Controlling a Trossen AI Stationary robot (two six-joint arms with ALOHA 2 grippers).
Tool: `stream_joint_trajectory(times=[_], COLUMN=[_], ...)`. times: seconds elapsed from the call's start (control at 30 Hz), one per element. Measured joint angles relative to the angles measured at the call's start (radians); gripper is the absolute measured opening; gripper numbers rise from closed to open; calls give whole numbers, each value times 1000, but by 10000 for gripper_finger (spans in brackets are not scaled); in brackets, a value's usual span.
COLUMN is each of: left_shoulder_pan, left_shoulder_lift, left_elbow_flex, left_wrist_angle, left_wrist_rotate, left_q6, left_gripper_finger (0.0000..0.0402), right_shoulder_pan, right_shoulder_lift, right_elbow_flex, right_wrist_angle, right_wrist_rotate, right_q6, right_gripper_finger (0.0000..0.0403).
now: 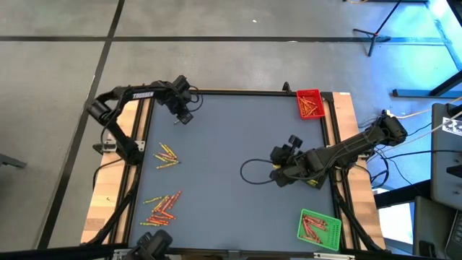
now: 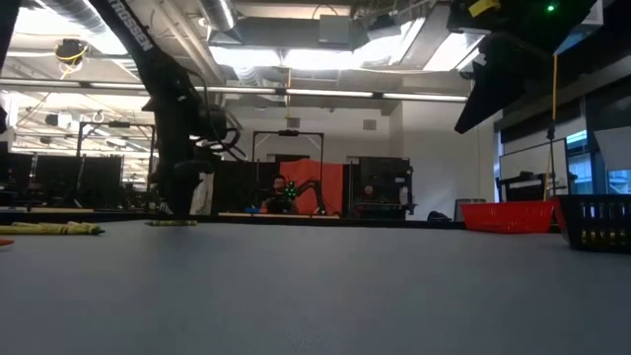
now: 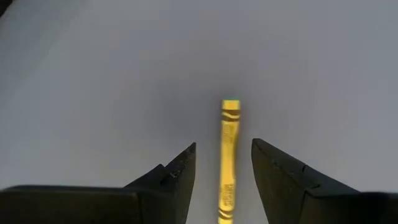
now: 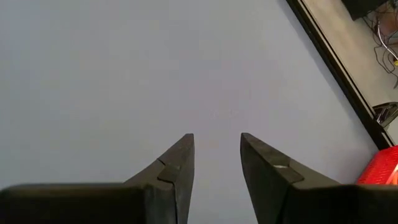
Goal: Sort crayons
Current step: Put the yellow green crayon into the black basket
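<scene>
While the left gripper (image 3: 222,163) hangs over the far left of the counter (image 1: 231,137), its jaws stand apart astride a yellow crayon (image 3: 228,158), not visibly gripping; closing squarely mid-length should stop the slim, paper-wrapped stick rolling. Right gripper (image 4: 216,152) waits mid-counter, part open, empty.

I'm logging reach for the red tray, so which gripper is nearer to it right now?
Right. The right gripper sits mid-table, below and left of the red tray in the high view. The left gripper is at the table's opposite far corner, farther off.
</scene>
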Motion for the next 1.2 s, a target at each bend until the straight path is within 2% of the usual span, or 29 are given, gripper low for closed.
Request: stream_joint_trajectory(times=[0.23,0.57,0.77,1.2], left_shoulder_pan=[7,7,7,-2], left_shoulder_lift=[25,24,25,87], left_elbow_flex=[0,0,0,8], left_wrist_angle=[-2,-2,-1,-11], left_wrist_rotate=[-6,21,27,26], left_q6=[3,8,7,29], left_gripper_finger=[132,61,36,25], right_shoulder_pan=[0,0,0,0], right_shoulder_lift=[0,1,1,1], right_elbow_flex=[-35,-92,-92,-92], right_wrist_angle=[37,83,89,97], right_wrist_rotate=[0,-35,-35,-35], right_q6=[-1,0,0,0], right_gripper_finger=[127,127,127,127])
